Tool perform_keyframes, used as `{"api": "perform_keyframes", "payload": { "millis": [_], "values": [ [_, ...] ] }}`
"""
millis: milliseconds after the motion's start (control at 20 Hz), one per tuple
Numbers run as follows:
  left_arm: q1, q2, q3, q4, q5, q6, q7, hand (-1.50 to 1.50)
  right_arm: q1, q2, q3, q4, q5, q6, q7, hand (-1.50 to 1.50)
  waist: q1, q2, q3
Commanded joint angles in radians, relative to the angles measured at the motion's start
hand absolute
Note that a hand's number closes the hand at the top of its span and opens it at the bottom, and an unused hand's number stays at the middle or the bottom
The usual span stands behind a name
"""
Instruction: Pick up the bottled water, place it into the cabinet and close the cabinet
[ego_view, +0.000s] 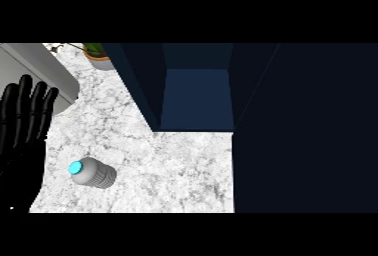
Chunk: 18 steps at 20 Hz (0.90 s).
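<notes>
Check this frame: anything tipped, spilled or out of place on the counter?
Nothing stands out. The bottled water appears upright on the counter, no spill around it; the cabinet stands open, and the left hand rests open at the left edge.

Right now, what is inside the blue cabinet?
Nothing shows inside the cabinet, only its bare blue interior; its dark upper part cannot be made out. The bottled water is outside, on the counter.
</notes>
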Motion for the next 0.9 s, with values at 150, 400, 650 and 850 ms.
{"api": "perform_keyframes", "payload": {
  "millis": [150, 400, 650, 850],
  "values": [
    [0.156, -0.019, 0.080, -0.147, -0.038, 0.072, 0.024, -1.50, 0.099, 0.034, 0.042, -0.118, -0.031, 0.017, -0.012, -1.50, -0.002, 0.012, 0.004],
    [0.244, -0.101, 0.095, -0.086, 0.029, 0.152, 0.164, -1.50, 0.227, 0.047, 0.114, -0.183, -0.167, 0.064, 0.217, -1.50, -0.010, 0.010, 0.003],
    [0.412, -0.103, -0.026, -0.224, 0.009, 0.195, 0.148, -1.50, 0.377, 0.037, 0.180, -0.337, -0.158, 0.084, 0.244, -1.50, -0.009, 0.011, 0.004],
    [0.477, -0.103, -0.119, -0.320, -0.047, 0.257, 0.219, -1.50, 0.478, 0.076, 0.273, -0.408, -0.096, 0.068, 0.229, -1.50, -0.009, 0.011, 0.004]
  ]
}}
